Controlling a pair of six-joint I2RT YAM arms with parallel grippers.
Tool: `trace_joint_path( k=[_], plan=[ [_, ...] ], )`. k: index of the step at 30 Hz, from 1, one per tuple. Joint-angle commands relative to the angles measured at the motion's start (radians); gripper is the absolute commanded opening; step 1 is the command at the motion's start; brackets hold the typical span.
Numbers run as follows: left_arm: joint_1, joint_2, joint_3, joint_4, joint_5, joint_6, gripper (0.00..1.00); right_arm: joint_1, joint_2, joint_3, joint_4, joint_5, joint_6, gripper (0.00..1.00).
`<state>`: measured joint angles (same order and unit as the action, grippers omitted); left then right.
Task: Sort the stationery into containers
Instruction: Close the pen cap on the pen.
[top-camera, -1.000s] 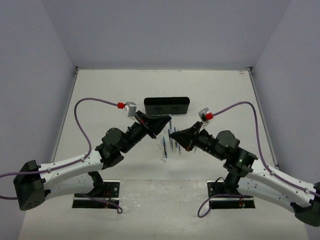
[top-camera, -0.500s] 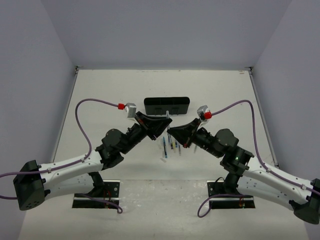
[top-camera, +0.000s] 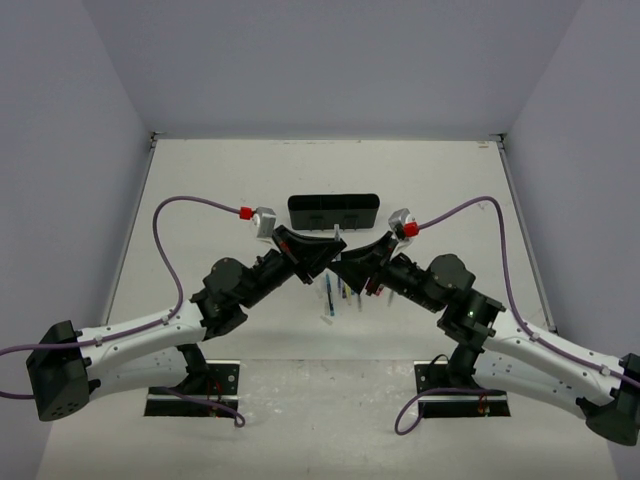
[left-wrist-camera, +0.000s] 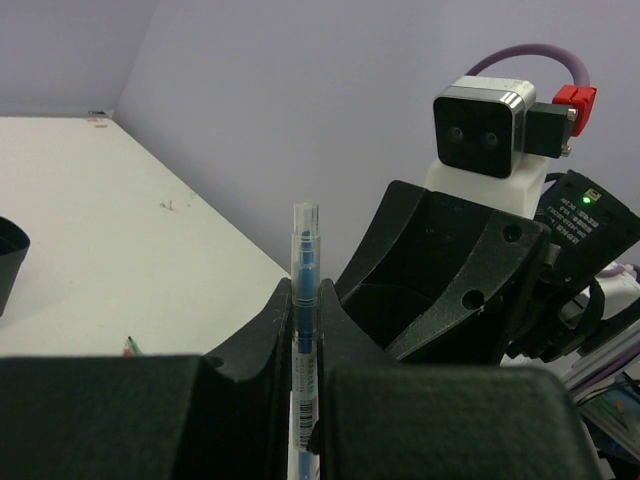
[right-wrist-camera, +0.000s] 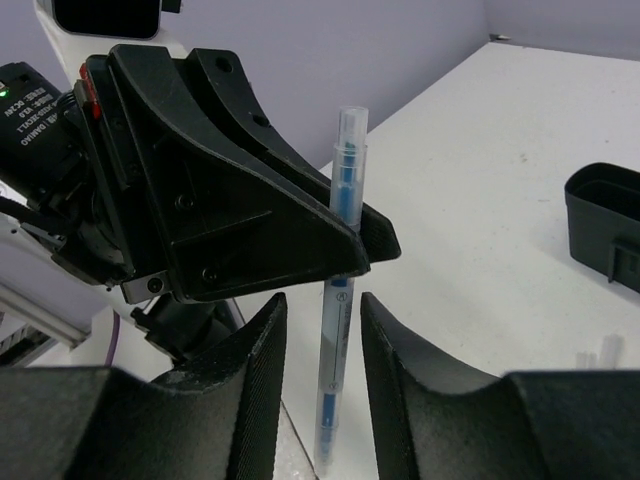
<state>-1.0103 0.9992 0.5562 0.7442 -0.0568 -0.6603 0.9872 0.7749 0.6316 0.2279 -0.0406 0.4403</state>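
Observation:
A blue pen with a clear barrel (left-wrist-camera: 304, 290) stands upright above the table, and my left gripper (left-wrist-camera: 305, 297) is shut on its middle. In the right wrist view the same blue pen (right-wrist-camera: 340, 260) hangs between the spread fingers of my right gripper (right-wrist-camera: 322, 302), which is open and not touching it. Seen from above, the left gripper (top-camera: 328, 250) and the right gripper (top-camera: 346, 264) meet tip to tip over the table's middle. The black tray (top-camera: 333, 211) lies just behind them. Several more pens (top-camera: 342, 290) lie on the table under the grippers.
The tray's end wall (right-wrist-camera: 603, 215) shows at the right of the right wrist view. White side rails border the table. Both arm base plates (top-camera: 190, 400) sit at the near edge.
The right gripper has moved left and up to meet the left one and has opened off the blue pen. The left gripper has closed on that pen.

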Motion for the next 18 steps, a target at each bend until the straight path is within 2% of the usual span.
trace_joint_path(
  k=[1, 3, 4, 5, 6, 7, 8, 9, 10, 13, 18],
  plan=[
    [-0.002, -0.017, 0.032, 0.053, 0.044, 0.037, 0.00, 0.001, 0.030, 0.041, 0.050, -0.070, -0.012, 0.32],
    [-0.002, -0.015, 0.042, 0.043, 0.049, 0.039, 0.00, -0.001, 0.032, 0.044, 0.054, -0.072, -0.011, 0.25],
    [-0.002, -0.016, 0.054, 0.036, 0.047, 0.041, 0.00, 0.001, 0.032, 0.049, 0.051, -0.073, -0.014, 0.12],
    [-0.002, -0.020, 0.063, 0.024, 0.046, 0.046, 0.00, 0.001, 0.029, 0.054, 0.043, -0.076, -0.017, 0.04],
    [-0.002, -0.023, 0.067, 0.016, 0.045, 0.050, 0.00, 0.001, 0.026, 0.056, 0.038, -0.078, -0.020, 0.00],
    [-0.002, -0.026, 0.070, 0.007, 0.042, 0.053, 0.02, 0.001, 0.019, 0.056, 0.034, -0.079, -0.024, 0.00],
    [-0.002, -0.032, 0.073, -0.007, 0.036, 0.060, 0.09, 0.001, 0.007, 0.056, 0.029, -0.078, -0.028, 0.00],
    [-0.002, -0.038, 0.075, -0.017, 0.040, 0.074, 0.34, 0.001, 0.001, 0.055, 0.021, -0.080, -0.032, 0.00],
    [-0.002, -0.043, 0.078, -0.027, 0.040, 0.086, 0.54, 0.001, -0.005, 0.053, 0.015, -0.083, -0.036, 0.00],
    [-0.002, -0.053, 0.118, -0.096, 0.011, 0.112, 0.65, 0.001, -0.018, 0.047, -0.001, -0.097, -0.051, 0.00],
    [-0.002, -0.073, 0.144, -0.127, 0.016, 0.143, 0.64, 0.001, -0.020, 0.042, -0.017, -0.128, -0.063, 0.00]
  ],
)
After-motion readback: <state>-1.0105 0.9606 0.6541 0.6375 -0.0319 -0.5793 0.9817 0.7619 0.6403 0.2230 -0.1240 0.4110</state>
